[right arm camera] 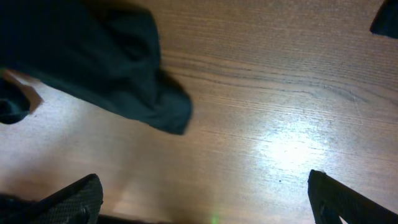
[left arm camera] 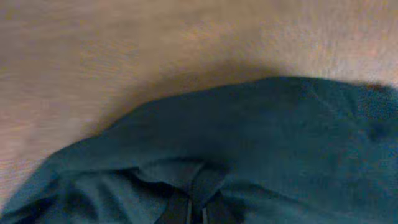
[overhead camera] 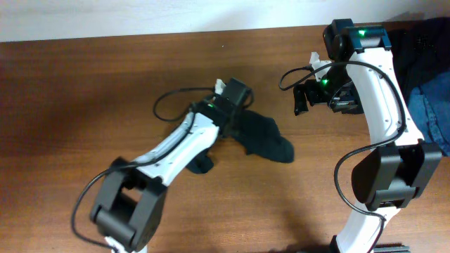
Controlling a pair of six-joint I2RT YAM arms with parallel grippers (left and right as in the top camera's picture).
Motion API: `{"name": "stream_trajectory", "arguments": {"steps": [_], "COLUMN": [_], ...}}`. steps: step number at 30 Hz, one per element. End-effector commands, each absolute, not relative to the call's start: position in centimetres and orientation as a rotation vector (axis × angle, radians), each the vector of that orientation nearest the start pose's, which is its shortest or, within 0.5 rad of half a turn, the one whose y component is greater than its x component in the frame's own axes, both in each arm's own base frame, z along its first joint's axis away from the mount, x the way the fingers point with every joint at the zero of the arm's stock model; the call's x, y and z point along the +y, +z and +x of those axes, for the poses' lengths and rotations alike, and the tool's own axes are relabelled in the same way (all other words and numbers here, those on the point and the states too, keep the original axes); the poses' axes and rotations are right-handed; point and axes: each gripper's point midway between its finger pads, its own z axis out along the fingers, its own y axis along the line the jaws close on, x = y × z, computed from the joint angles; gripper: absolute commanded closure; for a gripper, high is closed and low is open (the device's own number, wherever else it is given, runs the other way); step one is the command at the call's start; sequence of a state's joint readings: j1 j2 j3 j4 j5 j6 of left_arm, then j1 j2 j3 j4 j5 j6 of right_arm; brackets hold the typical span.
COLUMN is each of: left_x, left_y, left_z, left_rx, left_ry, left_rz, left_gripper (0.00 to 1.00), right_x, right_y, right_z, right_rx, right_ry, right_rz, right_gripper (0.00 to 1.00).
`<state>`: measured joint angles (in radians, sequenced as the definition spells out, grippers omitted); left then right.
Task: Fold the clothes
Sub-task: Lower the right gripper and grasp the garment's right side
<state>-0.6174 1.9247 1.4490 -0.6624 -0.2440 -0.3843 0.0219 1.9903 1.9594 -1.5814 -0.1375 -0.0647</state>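
Note:
A dark teal garment lies crumpled in the middle of the wooden table. My left gripper is closed on its upper left part. In the left wrist view the cloth fills the lower frame, and my left jaws are shut on a pinched fold of it. My right gripper hovers above bare wood to the right of the garment, apart from it. In the right wrist view its jaws are wide open and empty, with the garment's end at the upper left.
A heap of dark and blue clothes lies at the table's right edge behind my right arm. My left arm's own black cable loops in the air beside the gripper. Bare wood shows on the left.

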Motion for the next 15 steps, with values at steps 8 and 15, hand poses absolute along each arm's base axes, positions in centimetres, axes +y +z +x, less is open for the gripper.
{"name": "stream_trajectory", "arguments": {"steps": [8,15], "left_x": [-19.0,-18.6], "left_y": [15.5,15.5], "left_z": [40.6,39.9], "left_rx": [2.544,2.567], "left_ry": [-0.024,-0.005], "left_rz": [0.105,0.127], "left_gripper": [0.99,0.99], "right_x": [3.6,5.9], "right_y": [17.6,17.7], "right_z": [36.2,35.0], "right_rx": [3.128,3.125], "right_ry": [0.268,0.49], "right_rz": [-0.147,-0.288], "right_gripper": [0.01,0.01]}}
